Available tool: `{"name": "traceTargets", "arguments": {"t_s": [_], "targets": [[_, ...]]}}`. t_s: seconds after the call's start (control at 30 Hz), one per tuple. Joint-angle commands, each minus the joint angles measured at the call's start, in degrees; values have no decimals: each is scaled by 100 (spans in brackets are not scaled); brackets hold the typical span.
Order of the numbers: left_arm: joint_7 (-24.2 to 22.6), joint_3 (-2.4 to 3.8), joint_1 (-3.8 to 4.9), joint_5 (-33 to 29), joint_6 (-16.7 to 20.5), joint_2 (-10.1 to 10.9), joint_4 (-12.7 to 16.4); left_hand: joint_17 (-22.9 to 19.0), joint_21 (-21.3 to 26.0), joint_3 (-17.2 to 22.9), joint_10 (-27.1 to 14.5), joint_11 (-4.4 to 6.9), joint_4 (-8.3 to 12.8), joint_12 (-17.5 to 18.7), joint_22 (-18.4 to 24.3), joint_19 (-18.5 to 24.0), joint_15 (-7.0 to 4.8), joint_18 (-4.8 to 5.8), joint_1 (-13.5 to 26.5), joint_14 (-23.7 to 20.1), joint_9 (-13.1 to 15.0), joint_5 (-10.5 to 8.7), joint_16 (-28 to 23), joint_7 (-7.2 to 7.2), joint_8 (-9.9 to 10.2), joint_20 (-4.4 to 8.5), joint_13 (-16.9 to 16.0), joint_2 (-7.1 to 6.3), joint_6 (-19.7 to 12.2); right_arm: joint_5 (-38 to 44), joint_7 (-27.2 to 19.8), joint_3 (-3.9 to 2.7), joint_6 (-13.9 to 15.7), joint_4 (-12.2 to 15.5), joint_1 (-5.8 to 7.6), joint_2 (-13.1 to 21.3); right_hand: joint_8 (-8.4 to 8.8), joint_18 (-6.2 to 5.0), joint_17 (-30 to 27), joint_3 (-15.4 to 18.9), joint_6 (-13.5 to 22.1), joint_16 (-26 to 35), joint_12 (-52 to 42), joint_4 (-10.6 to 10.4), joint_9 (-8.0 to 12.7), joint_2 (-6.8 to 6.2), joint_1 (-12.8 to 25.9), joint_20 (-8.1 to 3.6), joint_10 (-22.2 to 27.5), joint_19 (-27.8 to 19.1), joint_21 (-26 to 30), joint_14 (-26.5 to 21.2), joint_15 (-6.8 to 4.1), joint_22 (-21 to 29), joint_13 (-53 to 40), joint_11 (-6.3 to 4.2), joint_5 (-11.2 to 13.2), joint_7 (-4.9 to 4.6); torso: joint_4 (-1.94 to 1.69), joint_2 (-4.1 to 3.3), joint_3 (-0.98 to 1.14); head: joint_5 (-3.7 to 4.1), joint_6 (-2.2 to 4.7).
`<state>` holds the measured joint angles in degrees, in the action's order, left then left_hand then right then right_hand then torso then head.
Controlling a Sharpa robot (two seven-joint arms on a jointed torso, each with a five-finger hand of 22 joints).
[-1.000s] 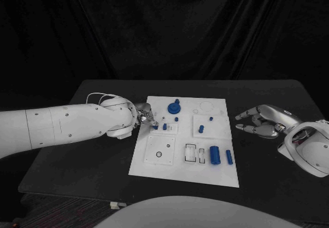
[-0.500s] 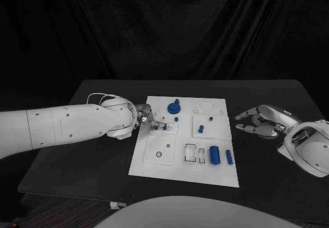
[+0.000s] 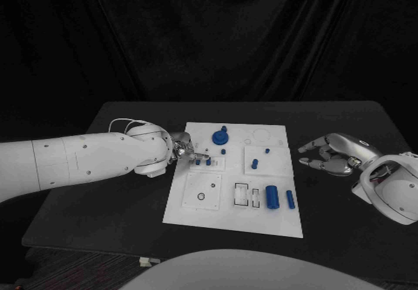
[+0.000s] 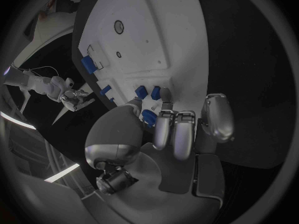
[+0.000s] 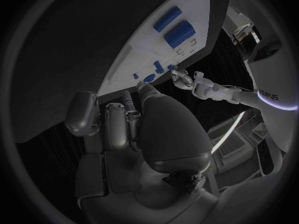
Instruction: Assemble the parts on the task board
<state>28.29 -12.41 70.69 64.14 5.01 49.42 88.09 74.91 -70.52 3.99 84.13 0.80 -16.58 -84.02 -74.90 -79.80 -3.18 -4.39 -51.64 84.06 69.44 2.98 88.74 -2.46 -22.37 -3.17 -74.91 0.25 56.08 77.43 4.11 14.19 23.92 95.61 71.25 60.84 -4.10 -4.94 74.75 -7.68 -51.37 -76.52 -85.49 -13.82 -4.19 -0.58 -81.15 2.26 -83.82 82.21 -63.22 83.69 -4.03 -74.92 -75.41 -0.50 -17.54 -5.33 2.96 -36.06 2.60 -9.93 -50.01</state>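
The white task board lies in the middle of the black table. My left hand is at the board's left edge, and in the left wrist view it holds nothing between thumb and a finger. Just beyond its fingertips two small blue pegs stand side by side in a raised block. A round blue part sits at the far end. A thick blue cylinder and a slimmer one lie near the right edge. My right hand hovers off the board's right side, fingers apart and holding nothing.
Two more small blue pegs stand on the board's right half. A square plate with a round hole and two rectangular slots sit at the near end. Bare table stretches to both sides.
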Motion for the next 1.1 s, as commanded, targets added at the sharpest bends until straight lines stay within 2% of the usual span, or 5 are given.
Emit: {"name": "traceTargets", "arguments": {"t_s": [0.03,0.5,0.6,0.7,1.1], "targets": [[-438,5,-7,-22,524,38,37,1404,-56,-143,150,33,-7,-66,-943,-24,-44,10,42,509,77,-4,32,-3,-56,33,-1071,34,-81,13,93,-3,-16,15,-14,22,5,0,-9,-33,-40,33,23,1,10,-3,-52,-12,-270,-39,29,334,-22,-848,-971,-11,-54,15,0,-2,1,14,1],[-2814,10,392,-22,1659,30,-257,1197,300,-688,-309,-133,166,438,-850,284,105,-46,-1327,291,-63,10,-164,-191,188,-87,-672,-8,-722,13,152,-3,-3,53,-11,68,8,0,-13,-42,-37,37,45,4,12,-7,-58,-12,-254,-39,31,334,-22,-848,-948,-12,-90,16,-4,-6,-7,72,1],[-3631,10,462,-21,1561,-136,-538,554,1113,-666,-1492,-324,234,1604,-643,976,325,-170,-1904,-581,-571,42,-845,-370,557,-210,169,153,-898,13,147,-3,12,56,-10,64,8,0,-10,-43,-37,35,56,4,12,-8,-58,-12,-245,-39,32,334,-22,-848,-936,-12,-94,17,1,-6,-4,89,1],[-4104,10,485,-7,1480,-291,-750,-1582,2322,-342,-3778,-652,378,4550,-371,2257,605,-221,-2849,-3817,-1454,14,-3400,-500,1066,-425,2366,185,-897,13,120,-3,47,59,-10,60,7,2,-7,-45,-38,31,67,4,12,-7,-59,-12,-238,-36,22,335,-22,-850,-926,-12,-102,17,1,-9,1,107,1],[-4639,9,334,2202,1454,-881,-1369,-2775,341,388,-4208,-176,546,6689,-833,410,137,-68,-3653,-2104,-3904,297,-3513,55,1868,-244,5021,-287,-1016,13,10,-3,139,53,-12,72,5,5,7,-47,-42,19,61,2,11,-8,-58,-12,-242,-29,1,338,-23,-856,-932,-12,-113,17,6,-28,5,141,1]]}}
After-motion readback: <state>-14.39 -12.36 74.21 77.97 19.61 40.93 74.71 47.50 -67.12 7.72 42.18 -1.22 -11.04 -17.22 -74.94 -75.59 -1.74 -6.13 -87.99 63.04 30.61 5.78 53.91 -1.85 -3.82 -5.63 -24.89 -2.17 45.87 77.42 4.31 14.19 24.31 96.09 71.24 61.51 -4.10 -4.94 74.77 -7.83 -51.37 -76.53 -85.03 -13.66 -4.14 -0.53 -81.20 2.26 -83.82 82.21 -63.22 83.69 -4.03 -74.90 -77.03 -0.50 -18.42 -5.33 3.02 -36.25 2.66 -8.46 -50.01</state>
